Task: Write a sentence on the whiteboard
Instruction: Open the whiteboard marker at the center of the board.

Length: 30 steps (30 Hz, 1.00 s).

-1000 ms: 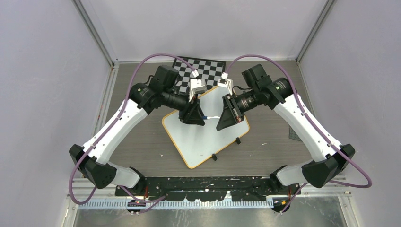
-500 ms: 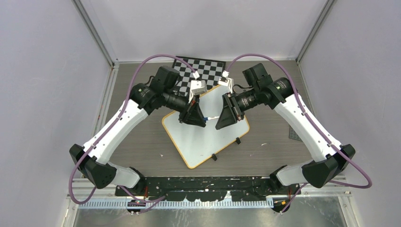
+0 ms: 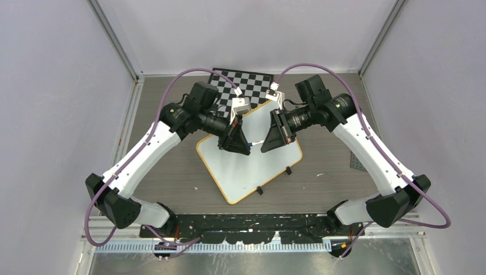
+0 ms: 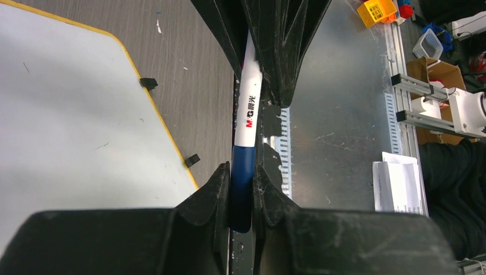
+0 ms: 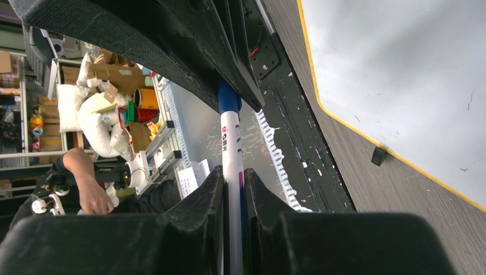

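The left jaws pinch the pen (image 4: 247, 109) by its blue cap (image 4: 242, 183), the right jaws by its white body. It looks light and slippery.

Plain pale lilac walls (image 3: 46, 114) close round the grey wood-grain counter (image 3: 177, 172) (silver metal posts (image 3: 116, 43) mark the back corners), evenly lit.

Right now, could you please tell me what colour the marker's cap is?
The cap is dark blue, clearest in the left wrist view.
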{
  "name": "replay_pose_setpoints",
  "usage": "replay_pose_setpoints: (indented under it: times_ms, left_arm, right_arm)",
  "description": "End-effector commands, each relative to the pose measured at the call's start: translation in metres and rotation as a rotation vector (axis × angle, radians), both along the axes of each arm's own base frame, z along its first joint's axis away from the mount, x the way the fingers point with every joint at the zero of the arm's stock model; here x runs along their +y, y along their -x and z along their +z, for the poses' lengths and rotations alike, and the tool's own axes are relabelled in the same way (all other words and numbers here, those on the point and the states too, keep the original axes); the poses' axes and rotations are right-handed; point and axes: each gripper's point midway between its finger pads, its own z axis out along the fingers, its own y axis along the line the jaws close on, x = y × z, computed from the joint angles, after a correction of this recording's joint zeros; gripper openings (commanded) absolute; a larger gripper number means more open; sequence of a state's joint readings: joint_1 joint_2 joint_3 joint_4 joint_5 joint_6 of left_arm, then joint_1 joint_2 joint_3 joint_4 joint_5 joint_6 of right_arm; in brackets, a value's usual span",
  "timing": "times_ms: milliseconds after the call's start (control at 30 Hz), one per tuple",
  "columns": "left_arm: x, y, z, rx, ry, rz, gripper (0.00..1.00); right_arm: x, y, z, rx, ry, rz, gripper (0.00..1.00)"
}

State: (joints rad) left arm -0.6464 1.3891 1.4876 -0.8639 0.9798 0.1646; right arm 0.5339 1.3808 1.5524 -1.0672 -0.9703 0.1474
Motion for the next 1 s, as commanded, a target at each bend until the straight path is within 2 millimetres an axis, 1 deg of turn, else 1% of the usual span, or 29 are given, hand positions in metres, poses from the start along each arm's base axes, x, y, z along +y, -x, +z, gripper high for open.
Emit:
replay_pose_setpoints:
  times_ms: [0, 133, 300, 433, 533, 667, 733, 800, 867, 967]
  left_arm:
    - [-0.013, -0.009, 0.016, -0.056, 0.068, 0.012, 0.00]
    - [-0.010, -0.008, 0.013, -0.063, 0.055, 0.016, 0.00]
    - [0.002, -0.008, 0.008, -0.084, 0.035, 0.030, 0.00]
    - [0.010, -0.007, 0.001, -0.093, 0.009, 0.041, 0.00]
    - [0.018, -0.010, -0.005, -0.096, -0.010, 0.058, 0.00]
    - [0.031, -0.011, -0.010, -0.107, -0.034, 0.074, 0.00]
    - [0.038, -0.012, -0.009, -0.124, -0.041, 0.082, 0.00]
    - [0.047, -0.017, -0.005, -0.140, -0.036, 0.113, 0.00]
    - [0.058, -0.026, 0.005, -0.159, -0.014, 0.168, 0.00]
    - [0.080, -0.054, 0.020, -0.178, 0.022, 0.326, 0.00]
  right_arm:
    - [0.011, 0.000, 0.023, -0.063, -0.087, 0.030, 0.00]
    - [0.008, 0.001, 0.023, -0.076, -0.086, 0.030, 0.00]
    - [-0.002, -0.006, 0.030, -0.113, -0.094, -0.011, 0.00]
    - [-0.010, -0.013, 0.035, -0.128, -0.106, -0.038, 0.00]
    - [-0.020, -0.017, 0.035, -0.129, -0.102, -0.051, 0.00]
    - [-0.041, -0.021, 0.039, -0.139, -0.088, -0.084, 0.00]
    - [-0.051, -0.024, 0.038, -0.169, -0.076, -0.090, 0.00]
    - [-0.060, -0.026, 0.036, -0.170, -0.057, -0.102, 0.00]
    - [-0.063, -0.025, 0.033, -0.167, -0.049, -0.103, 0.00]
    - [-0.063, -0.027, 0.032, -0.168, -0.059, -0.124, 0.00]
